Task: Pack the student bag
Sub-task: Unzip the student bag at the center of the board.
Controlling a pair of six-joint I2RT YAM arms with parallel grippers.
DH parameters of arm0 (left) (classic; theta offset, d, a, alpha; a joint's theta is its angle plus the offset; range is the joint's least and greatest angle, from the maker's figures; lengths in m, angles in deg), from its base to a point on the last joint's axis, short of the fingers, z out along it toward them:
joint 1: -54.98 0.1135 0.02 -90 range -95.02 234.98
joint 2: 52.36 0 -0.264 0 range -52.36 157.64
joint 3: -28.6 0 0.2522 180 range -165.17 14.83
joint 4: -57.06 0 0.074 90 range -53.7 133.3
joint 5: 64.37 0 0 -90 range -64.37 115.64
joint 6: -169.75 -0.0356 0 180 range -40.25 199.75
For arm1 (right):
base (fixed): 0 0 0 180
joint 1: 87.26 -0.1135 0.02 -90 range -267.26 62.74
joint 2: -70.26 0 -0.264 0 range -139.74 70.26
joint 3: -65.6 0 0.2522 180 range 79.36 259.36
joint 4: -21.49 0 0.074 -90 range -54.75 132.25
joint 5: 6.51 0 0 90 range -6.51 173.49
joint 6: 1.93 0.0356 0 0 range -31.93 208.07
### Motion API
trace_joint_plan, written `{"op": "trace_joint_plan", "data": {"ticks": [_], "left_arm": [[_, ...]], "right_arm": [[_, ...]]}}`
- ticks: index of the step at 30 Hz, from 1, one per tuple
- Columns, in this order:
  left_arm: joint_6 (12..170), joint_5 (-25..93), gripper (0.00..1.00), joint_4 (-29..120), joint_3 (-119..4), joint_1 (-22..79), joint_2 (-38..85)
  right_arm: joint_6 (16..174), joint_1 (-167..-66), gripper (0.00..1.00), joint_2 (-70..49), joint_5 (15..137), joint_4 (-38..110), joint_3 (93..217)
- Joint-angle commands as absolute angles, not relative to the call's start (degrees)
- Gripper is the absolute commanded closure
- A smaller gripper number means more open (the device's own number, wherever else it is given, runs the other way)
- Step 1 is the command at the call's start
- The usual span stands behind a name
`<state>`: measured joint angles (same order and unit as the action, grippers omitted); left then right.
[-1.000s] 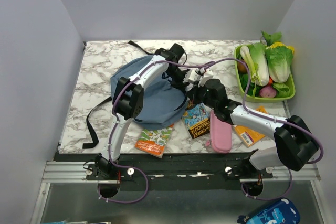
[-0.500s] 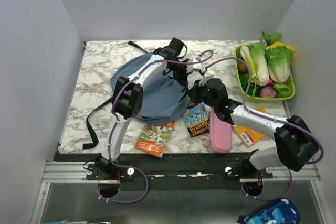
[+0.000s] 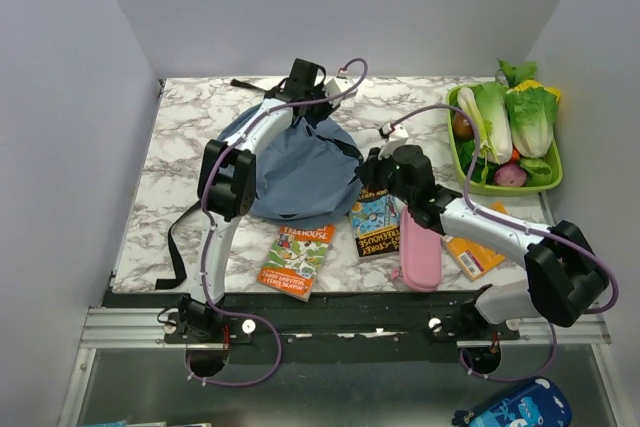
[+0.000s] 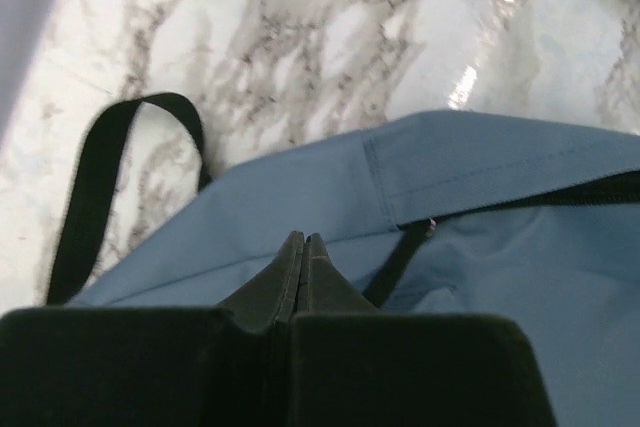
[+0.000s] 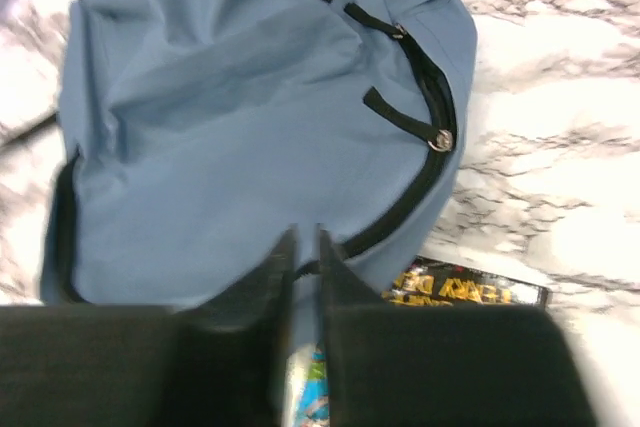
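The student bag (image 3: 295, 177) lies left of centre on the marble worktop (image 3: 180, 137), its long black strap (image 3: 178, 243) trailing toward the near left edge. The left arm (image 3: 228, 179) arches over the bag to its far rim, wrist bent down. Its jaws are clenched, tips pressed together on a raised fold of the blue fabric. The right arm (image 3: 470, 222) stretches low from the right and points at the bag's near right side. Its jaws are almost closed, with only a thin slit between them above the black zip (image 5: 425, 162).

A second ago the left wrist hung over the bag's right side. It has since swung to the back edge and the bag has shifted back with it, uncovering more of the green Treehouse book (image 3: 298, 259).

A second book (image 3: 375, 227) lies at the bag's right edge. A pink pencil case (image 3: 420, 255) and an orange booklet (image 3: 476, 255) lie partly under the right arm. A green tray (image 3: 500, 189) of vegetables sits at the far right.
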<state>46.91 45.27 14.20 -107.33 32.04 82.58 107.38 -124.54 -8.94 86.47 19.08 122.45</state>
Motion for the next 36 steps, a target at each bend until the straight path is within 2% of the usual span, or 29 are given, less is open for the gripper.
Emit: {"op": "trace_joint_plan", "data": {"ticks": [1, 2, 5, 12, 17, 23, 28, 31, 34, 36], "left_arm": [[47.41, 51.72, 1.00, 15.53, -99.80, 31.87, 76.33], [47.15, 52.70, 1.00, 15.53, -99.25, 31.69, 75.79], [46.88, 55.60, 0.99, 14.22, -99.25, 31.25, 74.65], [46.26, 56.22, 0.96, 11.66, -100.39, 30.90, 75.44], [46.53, 55.52, 0.95, 11.22, -101.44, 30.90, 76.31], [47.05, 55.61, 0.94, 11.13, -102.32, 30.90, 76.67], [46.97, 55.96, 0.93, 10.78, -102.41, 30.90, 76.67], [46.62, 56.22, 0.92, 10.52, -102.24, 30.90, 76.49], [46.00, 56.83, 0.90, 10.08, -102.24, 30.90, 76.58], [45.83, 57.45, 0.87, 9.73, -102.32, 30.90, 76.67]], "right_arm": [[103.98, -123.48, 0.68, -12.08, 90.00, 20.83, 127.25], [101.36, -122.69, 0.53, -13.40, 89.04, 21.96, 128.31], [94.17, -122.42, 0.43, -18.57, 89.20, 26.34, 134.19], [82.11, -122.42, 0.40, -21.41, 86.40, 28.13, 136.49], [78.58, -122.42, 0.39, -22.90, 81.84, 30.23, 137.80], [77.08, -122.51, 0.39, -28.43, 83.14, 33.04, 141.84], [77.34, -122.60, 0.41, -32.48, 90.95, 33.31, 146.67], [77.60, -122.60, 0.46, -34.50, 93.24, 33.67, 148.35], [78.57, -122.51, 0.58, -35.12, 93.51, 33.58, 148.53], [79.19, -122.51, 0.71, -34.77, 93.86, 32.62, 147.83]]}}
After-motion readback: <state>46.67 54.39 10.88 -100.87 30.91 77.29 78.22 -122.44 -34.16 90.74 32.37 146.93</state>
